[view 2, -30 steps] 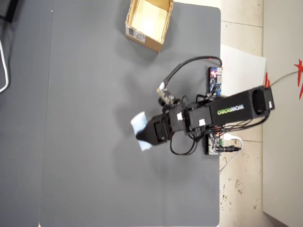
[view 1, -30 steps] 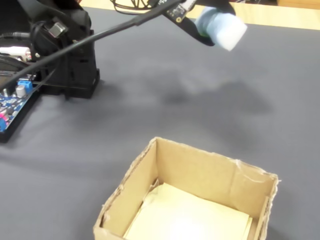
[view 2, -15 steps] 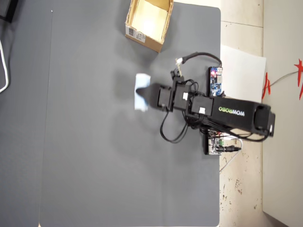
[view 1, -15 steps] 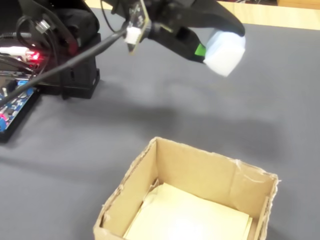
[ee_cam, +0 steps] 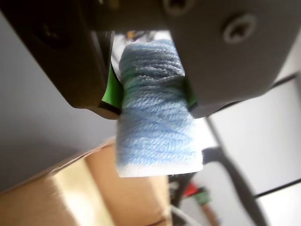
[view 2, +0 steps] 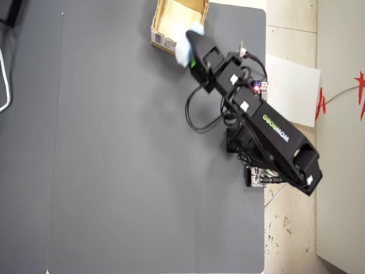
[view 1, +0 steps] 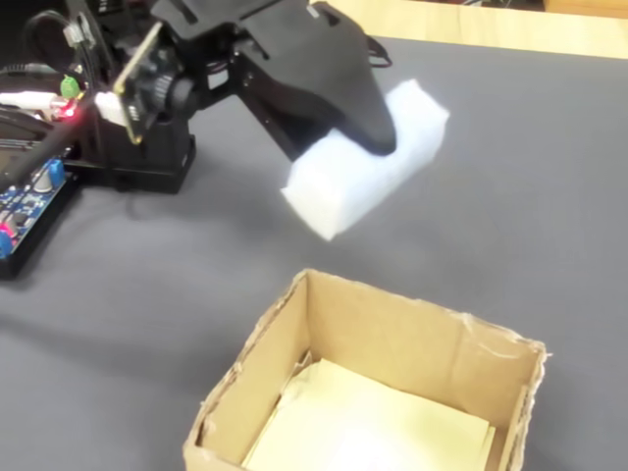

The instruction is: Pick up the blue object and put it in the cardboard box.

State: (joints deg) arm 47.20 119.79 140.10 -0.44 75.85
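- The roll [ee_cam: 157, 110] is clamped across its middle between the jaws, a green pad [ee_cam: 109, 89] being pressed into each flank; most of its length is left hanging free below the grip, presumably so that it can drop cleanly once released.
- In the wrist view the ribbed, yarn-like surface is pinched in slightly where the pads bear, which suggests a soft body held by squeeze rather than by any ledge.
- In the fixed view the roll [view 1: 365, 173] is carried clear above the tabletop [view 1: 510, 177], just short of the far wall of the box [view 1: 392, 339]; it is held high, judged as clearance for that wall.
- In the overhead view the roll [view 2: 183, 50] is seen at the box's [view 2: 161, 37] edge on the arm's side, overlapping the rim; whether it is yet fully over the opening cannot be told.
- The box stands open-topped with a pale sheet on its floor, and nothing blocks the drop.
- The arm [view 2: 268, 128] is stretched out long from its base at the tabletop's right edge in the overhead view, reaching diagonally toward the box.
- The gripper [view 1: 378, 137] is pitched forward and downward, its dark upper jaw lying over the roll in the fixed view.
- A little more reach over the opening is judged necessary before release.
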